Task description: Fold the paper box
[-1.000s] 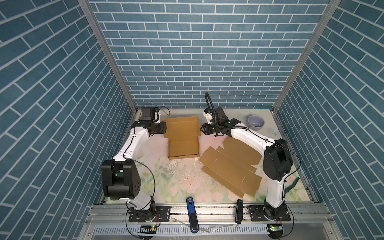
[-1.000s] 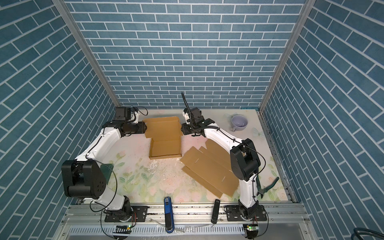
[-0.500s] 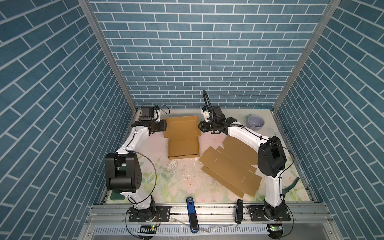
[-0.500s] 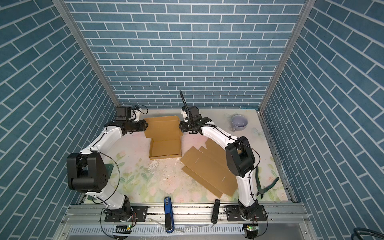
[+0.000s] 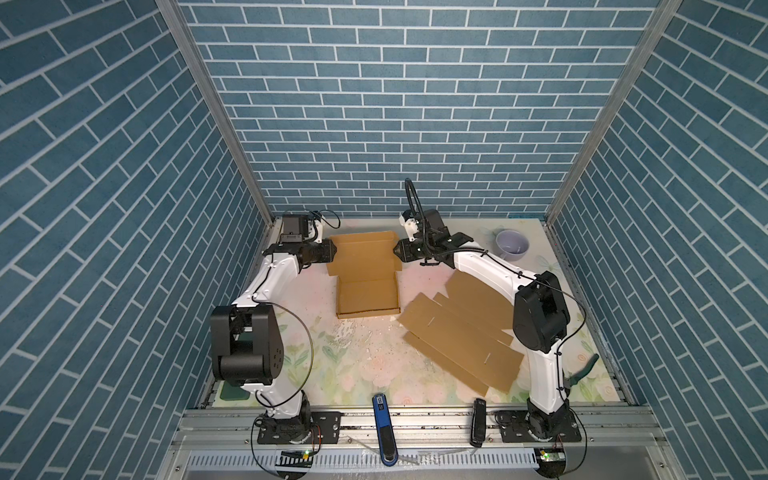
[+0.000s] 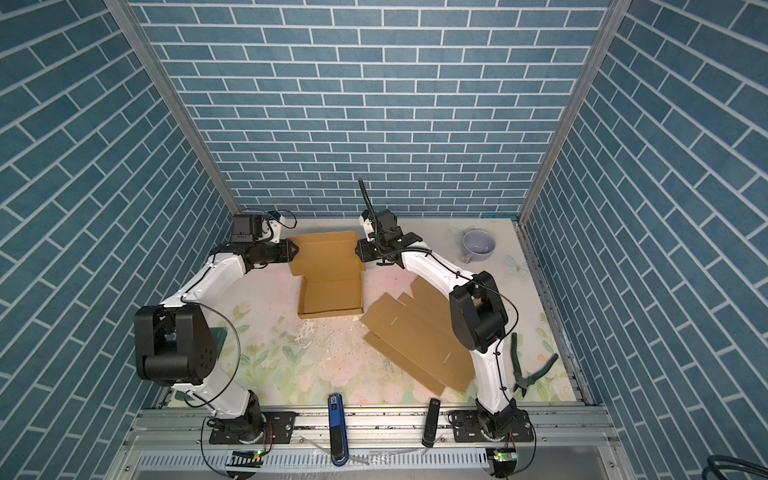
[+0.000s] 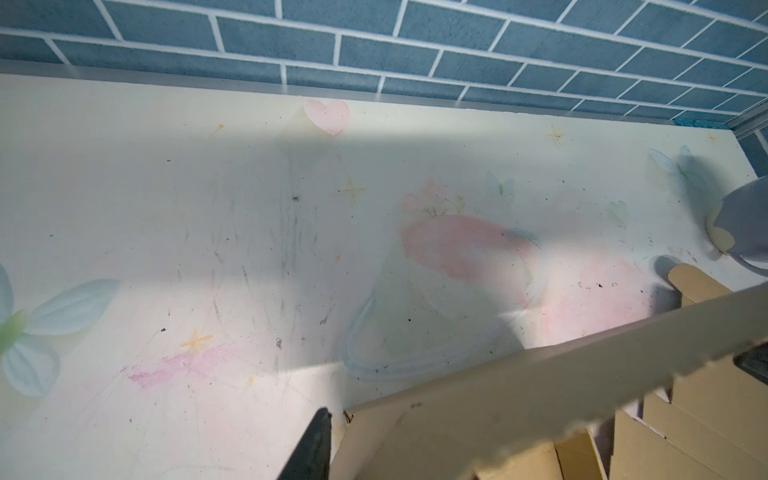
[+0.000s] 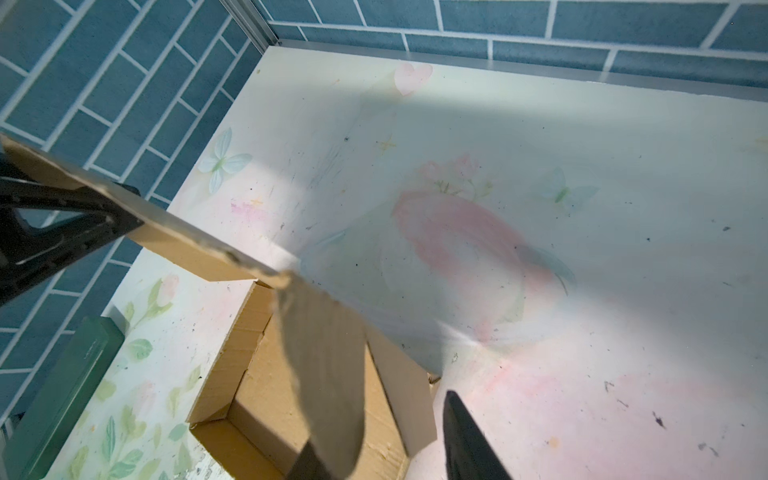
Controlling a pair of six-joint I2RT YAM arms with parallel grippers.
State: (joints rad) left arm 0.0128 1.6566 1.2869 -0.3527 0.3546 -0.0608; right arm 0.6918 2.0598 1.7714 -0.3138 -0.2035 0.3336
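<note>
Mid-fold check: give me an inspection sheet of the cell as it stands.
Surface: floral mat, scuffed, white crumbs.
Job's things: paper box, tray formed, lid lifted at the back.
Clutter: flat cardboard sheet, cup, pliers, green pad, blue tool, black tool.
Hands: left hand and right hand at the lid's opposite side edges; grip unclear.
Cables: black cable loops off the left arm, clear of the box.
Surroundings: blue brick walls.

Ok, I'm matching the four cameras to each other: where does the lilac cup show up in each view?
Both top views: the lilac cup stands at the back right of the table, apart from the cardboard.
Left wrist: only part of it shows, cropped by the picture's edge.
Right wrist: not in it.
Shared landmark: the half-folded paper box, visible in all four.
</note>
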